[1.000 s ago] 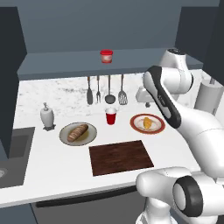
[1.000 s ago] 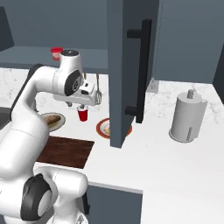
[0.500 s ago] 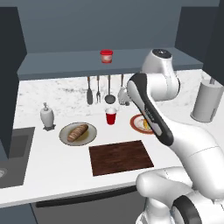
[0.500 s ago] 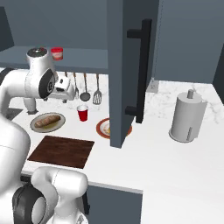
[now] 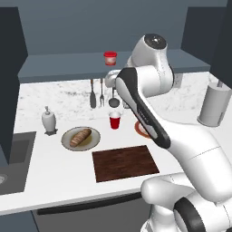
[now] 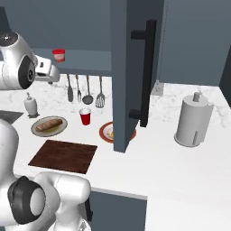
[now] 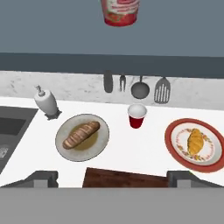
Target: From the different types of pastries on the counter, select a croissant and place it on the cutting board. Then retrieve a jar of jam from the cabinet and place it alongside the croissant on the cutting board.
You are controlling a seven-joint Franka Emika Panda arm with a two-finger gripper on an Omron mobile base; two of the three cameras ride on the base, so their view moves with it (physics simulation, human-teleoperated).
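Observation:
The croissant (image 7: 195, 141) lies on a red-rimmed plate (image 7: 175, 142) at the right of the counter (image 7: 127, 148). Left of it a brown loaf (image 7: 82, 134) rests on a grey plate. The cutting board (image 7: 124, 178) (image 5: 124, 162) (image 6: 63, 155) lies in front of both, bare. The jar of jam (image 7: 120, 11) (image 5: 110, 58) (image 6: 58, 55) stands on the cabinet's open ledge (image 5: 68, 63). My gripper (image 7: 113, 178) hangs high over the board, open, nothing between its fingertips (image 7: 41, 177). In the left base view my arm covers the croissant.
A red cup (image 7: 137, 116) stands between the plates. Utensils (image 7: 140, 87) hang on the backsplash. A soap dispenser (image 7: 47, 103) and a sink (image 7: 11, 127) are at the left, a paper towel roll (image 6: 193, 119) at the right. An open cabinet door (image 6: 131, 72) hangs beside the croissant's plate.
The arm has swung left and up, away from the croissant's plate. The gripper stayed wide open. Nothing on the counter moved.

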